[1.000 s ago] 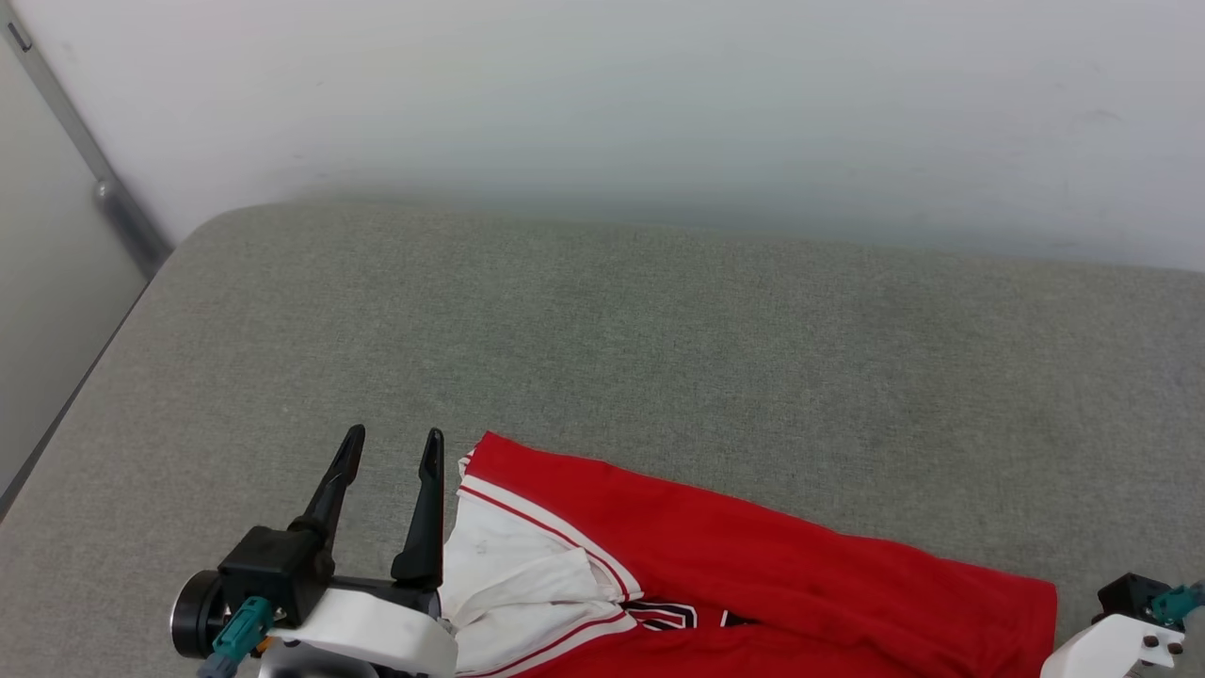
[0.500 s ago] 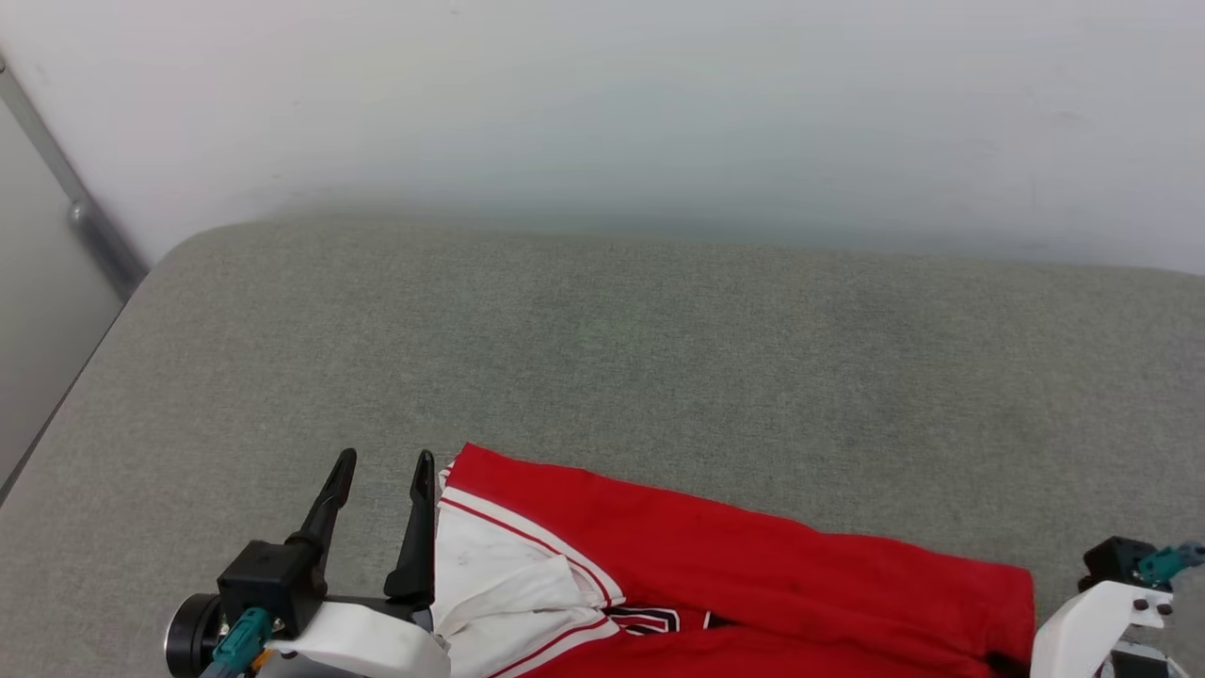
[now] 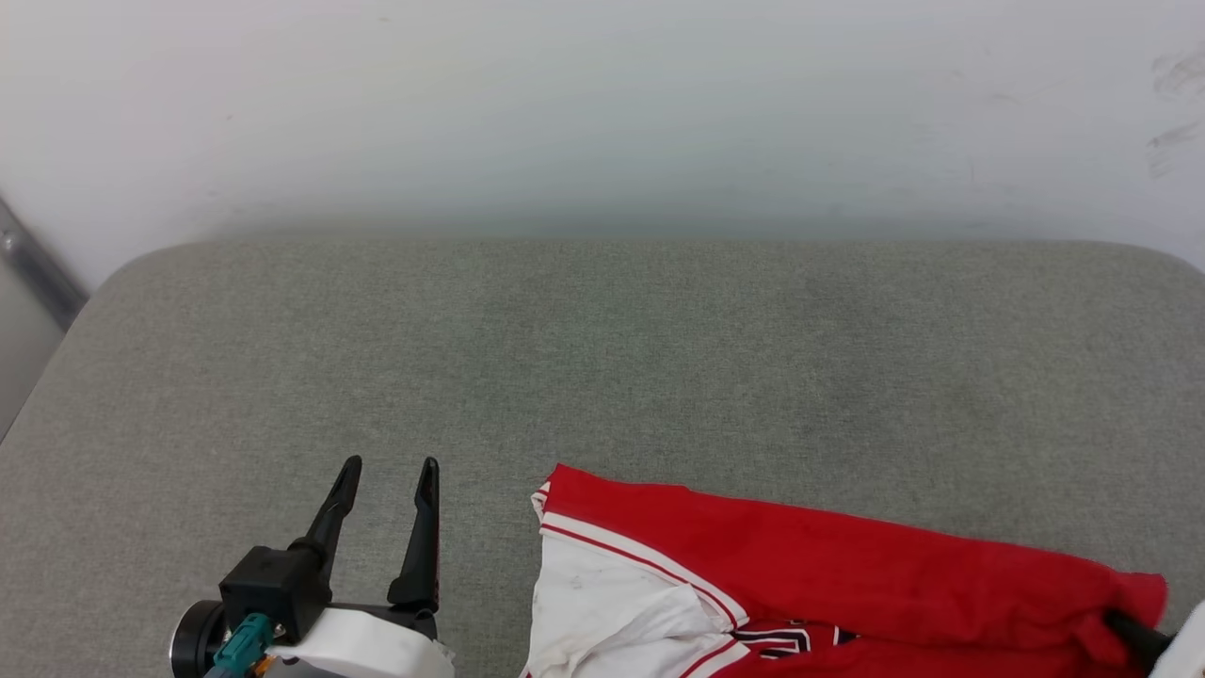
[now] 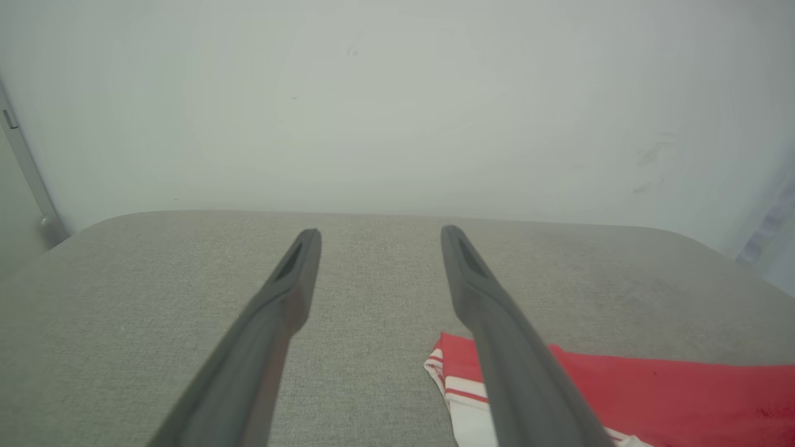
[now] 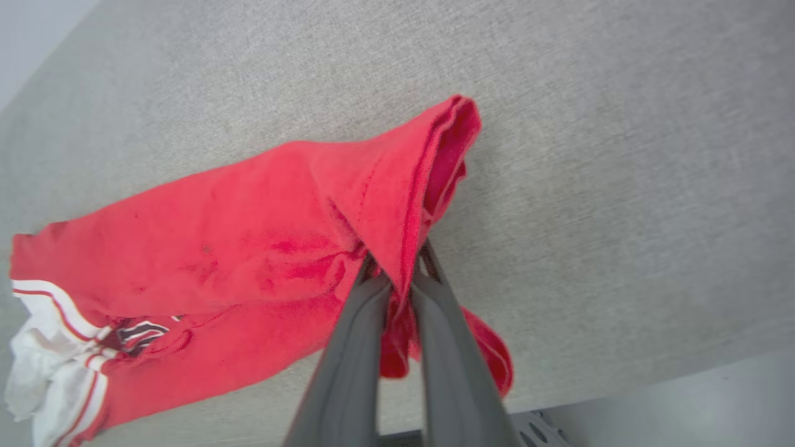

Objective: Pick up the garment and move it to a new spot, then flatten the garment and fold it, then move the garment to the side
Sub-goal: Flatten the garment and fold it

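Right wrist view: a fold of the garment (image 5: 248, 248) covers both fingertips of the right pincer (image 5: 398, 266), so the contact point inside the cloth is not visible. The dark print (image 5: 133, 334) is creased and too small to read. Head view: the bottom edge cuts off the near part of the garment. Left wrist view: the right finger of the left pincer (image 4: 380, 233) masks part of the white sleeve (image 4: 469, 427). The frame edges truncate the rest.
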Motion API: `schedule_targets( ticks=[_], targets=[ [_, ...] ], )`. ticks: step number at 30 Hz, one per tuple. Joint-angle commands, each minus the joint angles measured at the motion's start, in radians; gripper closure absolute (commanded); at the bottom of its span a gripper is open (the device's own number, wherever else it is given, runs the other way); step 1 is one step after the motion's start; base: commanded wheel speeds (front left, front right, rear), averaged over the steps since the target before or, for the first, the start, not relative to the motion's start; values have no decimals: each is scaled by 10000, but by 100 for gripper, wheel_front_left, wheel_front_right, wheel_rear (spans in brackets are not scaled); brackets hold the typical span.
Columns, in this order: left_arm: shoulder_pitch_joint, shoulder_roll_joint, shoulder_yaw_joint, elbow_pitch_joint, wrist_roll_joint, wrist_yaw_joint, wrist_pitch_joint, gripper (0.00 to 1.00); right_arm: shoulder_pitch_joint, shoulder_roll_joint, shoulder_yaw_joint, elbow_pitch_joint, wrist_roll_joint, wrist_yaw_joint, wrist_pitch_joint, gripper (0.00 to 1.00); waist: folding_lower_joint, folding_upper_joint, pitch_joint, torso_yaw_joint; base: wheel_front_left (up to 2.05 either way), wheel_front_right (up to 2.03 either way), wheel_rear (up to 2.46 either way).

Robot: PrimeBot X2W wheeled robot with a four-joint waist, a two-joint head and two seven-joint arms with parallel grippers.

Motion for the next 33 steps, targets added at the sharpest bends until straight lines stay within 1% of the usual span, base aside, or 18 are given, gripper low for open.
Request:
schedule_targets(
  ticks=[1,3,6,8,11,15,21,24,25,26,27,29,30,33],
  targets=[
    [20,-10,-35,27,-35,-13,12,0,-293,370,8,-144,650,0,221,100,0,0,-9,-6,0,0,0],
    [-10,-11,-56,50,-33,-49,14,0,-509,668,22,-308,1816,0,694,100,0,0,-26,2,0,0,0],
    [-99,-23,-113,88,-43,-96,48,0,-532,889,459,-447,3254,0,1396,100,0,0,-42,65,0,0,0],
    [-181,-38,-157,102,-30,-114,73,0,-518,910,1116,-248,4472,0,1629,100,0,0,-48,146,0,0,0],
    [-229,-19,-197,118,-18,-136,121,0,-548,889,2315,65,5640,0,1503,100,0,0,-33,259,0,0,0],
    [-390,-79,-312,196,-25,-245,158,0,-894,894,4171,706,6558,0,832,100,0,0,22,537,0,0,0],
    [-615,-230,-477,316,21,-357,188,0,-1725,890,7003,1953,7716,0,-890,100,0,0,126,1108,0,0,0],
    [-654,-264,-502,406,9,-384,165,0,-2183,884,8025,2562,8036,2,-1728,100,0,0,190,1376,0,0,0],
    [-658,-279,-508,437,-3,-395,154,0,-2342,883,8308,2879,7927,0,-2007,100,0,0,212,1447,0,0,0],
    [-680,-297,-518,452,-9,-407,145,0,-2496,882,8522,3192,7688,0,-2324,63,0,0,243,1527,0,0,0],
    [-693,-296,-511,467,-9,-410,129,0,-2680,882,8698,3455,7543,0,-2648,0,0,0,267,1571,0,0,0],
    [-697,-308,-505,524,-23,-407,106,0,-2929,888,8992,3866,7471,2,-3182,0,0,0,304,1637,0,0,0],
    [-697,-308,-505,524,-23,-407,106,0,-2929,888,8992,3866,7471,2,-3182,0,0,0,304,1637,0,0,0],
    [-682,-308,-483,604,-4,-368,77,0,-3230,881,9358,4246,7361,0,-3760,0,0,0,337,1639,0,0,0]
  ],
)
